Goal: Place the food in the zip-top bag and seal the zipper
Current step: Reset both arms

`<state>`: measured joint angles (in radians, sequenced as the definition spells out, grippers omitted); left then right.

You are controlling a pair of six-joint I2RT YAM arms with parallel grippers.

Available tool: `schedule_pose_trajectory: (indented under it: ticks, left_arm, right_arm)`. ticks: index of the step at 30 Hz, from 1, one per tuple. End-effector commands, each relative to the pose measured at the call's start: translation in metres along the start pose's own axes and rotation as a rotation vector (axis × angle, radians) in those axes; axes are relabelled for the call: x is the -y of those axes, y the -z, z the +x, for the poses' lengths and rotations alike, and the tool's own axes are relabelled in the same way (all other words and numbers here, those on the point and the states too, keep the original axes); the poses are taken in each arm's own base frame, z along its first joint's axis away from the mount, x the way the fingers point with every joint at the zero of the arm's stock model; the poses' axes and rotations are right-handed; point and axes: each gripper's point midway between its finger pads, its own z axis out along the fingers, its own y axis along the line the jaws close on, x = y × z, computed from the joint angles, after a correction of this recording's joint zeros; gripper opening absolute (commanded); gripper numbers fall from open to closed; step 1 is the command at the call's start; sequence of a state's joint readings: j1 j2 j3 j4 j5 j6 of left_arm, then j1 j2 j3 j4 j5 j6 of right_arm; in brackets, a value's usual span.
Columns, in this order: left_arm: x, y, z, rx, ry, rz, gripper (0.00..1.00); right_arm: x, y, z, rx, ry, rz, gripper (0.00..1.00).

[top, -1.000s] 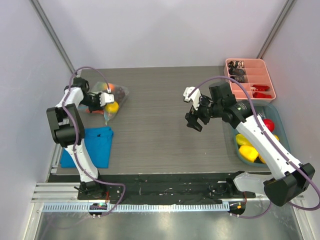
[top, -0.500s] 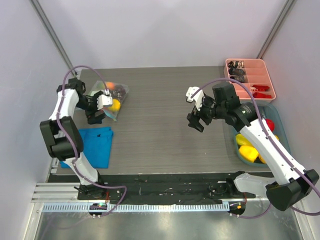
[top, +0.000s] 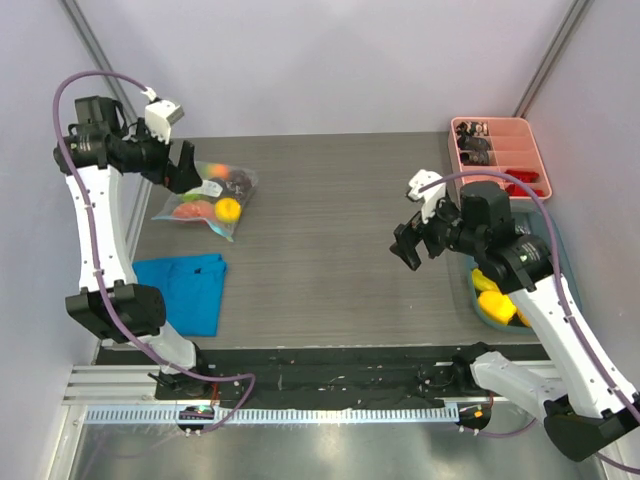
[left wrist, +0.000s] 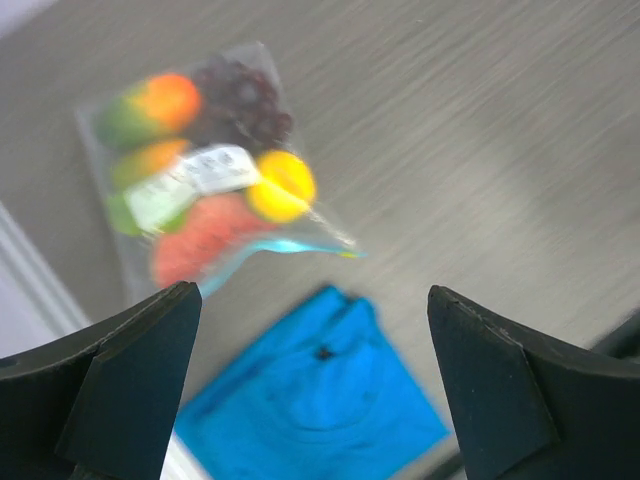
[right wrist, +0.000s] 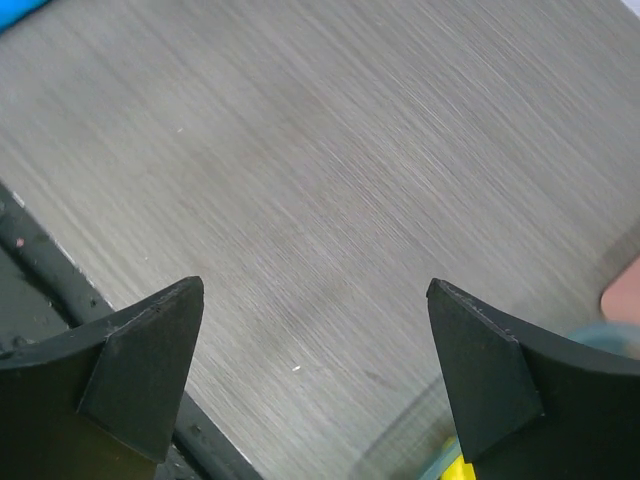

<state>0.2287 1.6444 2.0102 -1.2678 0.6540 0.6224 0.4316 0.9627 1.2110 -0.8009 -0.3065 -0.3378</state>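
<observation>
Lying just beyond the blue cloth [top: 185,290], the zip-top bag [top: 205,203] looks light, crinkly, slippery. Pinch it along the zipper [left wrist: 285,246]; left gripper [top: 183,167] and right gripper [top: 403,243] gape empty

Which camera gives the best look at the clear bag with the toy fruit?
The left wrist view: the zip-top bag appears whole and large, colours inside distinct, though blurred. The top external view shows the bag small but sharp. The right wrist view misses it.

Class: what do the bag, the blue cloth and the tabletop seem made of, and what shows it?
Bag: thin clear plastic, glossy; fruit shows through. Blue cloth: soft matte fabric, with folds. Tabletop: probably wood-look laminate, grey with fine grain lines.
</observation>
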Motion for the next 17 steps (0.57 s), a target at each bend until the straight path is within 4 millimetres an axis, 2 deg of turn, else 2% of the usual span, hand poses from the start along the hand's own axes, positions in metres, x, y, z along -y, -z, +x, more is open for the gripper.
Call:
schedule_pose_trajectory:
  ticks: [1,2,3,4,5,6,11,14,17]
  left_arm:
    - [0.034,-0.004,0.019,-0.065,0.451,0.047,1.0]
    - [0.041,0.004,0.019,-0.048,0.452,0.03,1.0]
    - [0.044,-0.004,0.041,-0.094,0.498,0.016,1.0]
    - [0.042,-0.006,0.044,-0.081,0.503,-0.011,1.0]
    - [0.049,0.003,0.044,-0.048,0.488,-0.042,1.0]
    - [0.055,-0.003,0.064,-0.087,0.522,-0.04,1.0]
    - [0.078,0.002,0.092,-0.073,0.536,-0.072,1.0]
    - [0.079,0.002,0.099,-0.069,0.535,-0.097,1.0]
    - [0.081,0.008,0.096,-0.048,0.515,-0.115,1.0]
  right_arm:
    - [0.03,0.008,0.004,0.041,-0.194,0.151,0.98]
    - [0.033,0.007,0.013,0.027,-0.23,0.167,0.98]
    - [0.04,0.008,0.02,0.02,-0.27,0.197,0.99]
    - [0.043,0.008,0.026,0.015,-0.299,0.206,0.98]
    - [0.04,0.004,0.033,0.01,-0.352,0.197,0.98]
    - [0.046,0.004,0.04,0.007,-0.392,0.215,0.98]
    - [0.055,-0.007,0.065,0.002,-0.572,0.229,0.99]
    - [0.059,-0.009,0.068,0.022,-0.6,0.237,0.99]
    - [0.062,-0.008,0.067,0.034,-0.604,0.243,1.0]
